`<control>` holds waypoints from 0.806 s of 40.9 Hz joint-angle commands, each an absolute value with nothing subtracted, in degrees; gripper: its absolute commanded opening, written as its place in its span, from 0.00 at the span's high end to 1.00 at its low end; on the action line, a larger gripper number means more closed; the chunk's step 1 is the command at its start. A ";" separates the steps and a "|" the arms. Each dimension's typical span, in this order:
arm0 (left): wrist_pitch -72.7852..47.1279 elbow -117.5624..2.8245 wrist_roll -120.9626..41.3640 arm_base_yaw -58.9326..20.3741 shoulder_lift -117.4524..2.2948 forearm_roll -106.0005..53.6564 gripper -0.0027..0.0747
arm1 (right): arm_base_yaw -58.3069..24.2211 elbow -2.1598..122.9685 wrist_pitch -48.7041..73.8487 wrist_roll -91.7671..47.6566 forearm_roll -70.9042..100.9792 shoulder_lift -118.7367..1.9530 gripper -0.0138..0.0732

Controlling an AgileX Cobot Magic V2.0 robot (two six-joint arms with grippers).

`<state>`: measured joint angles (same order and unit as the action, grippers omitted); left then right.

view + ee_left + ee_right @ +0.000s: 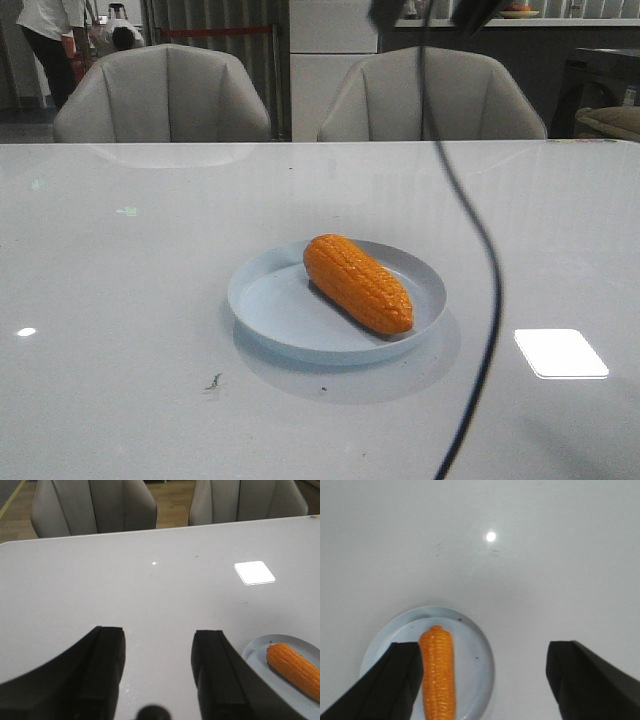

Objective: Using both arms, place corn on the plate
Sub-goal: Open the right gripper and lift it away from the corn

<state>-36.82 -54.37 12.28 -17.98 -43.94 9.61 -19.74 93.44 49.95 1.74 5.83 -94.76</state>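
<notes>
The orange corn (pixel 358 283) lies diagonally on the pale-blue plate (pixel 262 300) at the middle of the white table. In the left wrist view, my left gripper (pixel 159 632) is open and empty over bare table, with the plate (pixel 255 652) and corn (pixel 295 670) off to one side. In the right wrist view, my right gripper (pixel 484 647) is wide open and empty, held high above the table. The corn (pixel 438 675) rests on the plate (pixel 475 650) below, just inside one finger. Only my right gripper's fingertips show in the front view.
A black cable (pixel 480 240) hangs down across the right of the front view, just to the right of the plate. Two grey chairs (pixel 165 95) (pixel 430 95) stand behind the table's far edge. A small dark smudge (pixel 213 381) marks the table near the front.
</notes>
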 commanded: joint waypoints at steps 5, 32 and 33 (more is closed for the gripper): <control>-32.29 -55.04 12.87 -18.01 -43.63 12.48 0.47 | -9.82 87.66 49.03 1.28 5.16 -78.63 0.14; -30.92 -47.89 12.87 -18.01 -43.63 13.13 0.47 | -1.11 50.34 46.22 -1.11 5.16 -46.57 0.14; -30.78 -47.89 12.87 -18.01 -43.63 13.13 0.47 | -1.11 50.14 46.28 -1.11 5.16 -46.41 0.14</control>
